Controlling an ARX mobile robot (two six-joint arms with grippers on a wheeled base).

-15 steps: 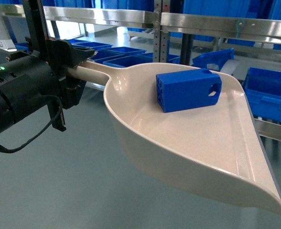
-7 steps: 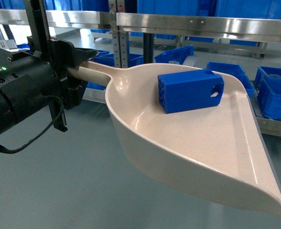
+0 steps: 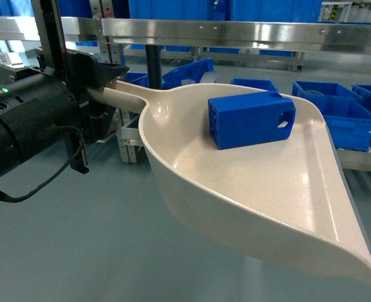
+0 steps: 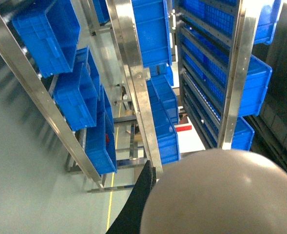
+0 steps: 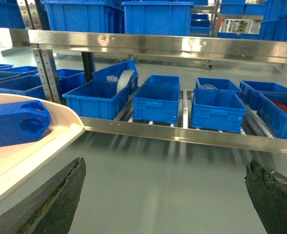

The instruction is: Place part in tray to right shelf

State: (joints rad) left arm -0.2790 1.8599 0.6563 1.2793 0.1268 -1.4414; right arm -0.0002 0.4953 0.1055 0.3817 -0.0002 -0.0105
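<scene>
Underfoot, a smooth grey-green floor (image 3: 78, 239) fills the lower part of the head view and runs back to the racking. Nearest the camera, the wide lip of the cream tray (image 3: 286, 207) hangs in the air above that floor, with its bowl narrowing toward a long handle at upper left. The left gripper (image 3: 100, 88) is clamped on that handle, its black fingers wrapped around the cream shaft. A blue part (image 3: 251, 118) lies on its side inside the tray, in the deep end near the handle and against the far wall, its end with round holes pointing right. From the right wrist camera, the right gripper (image 5: 165, 197) stands spread wide and holds nothing, its two dark fingers (image 5: 55, 197) low at either edge of the picture, with the tray's lip and the part just to its left. Beyond, a steel shelf (image 5: 182, 134) with a flat front rail carries blue crates (image 5: 158, 102) on rollers. Farther up, a second steel rail (image 3: 235, 31) with screws crosses the room, more blue crates stacked above it.
</scene>
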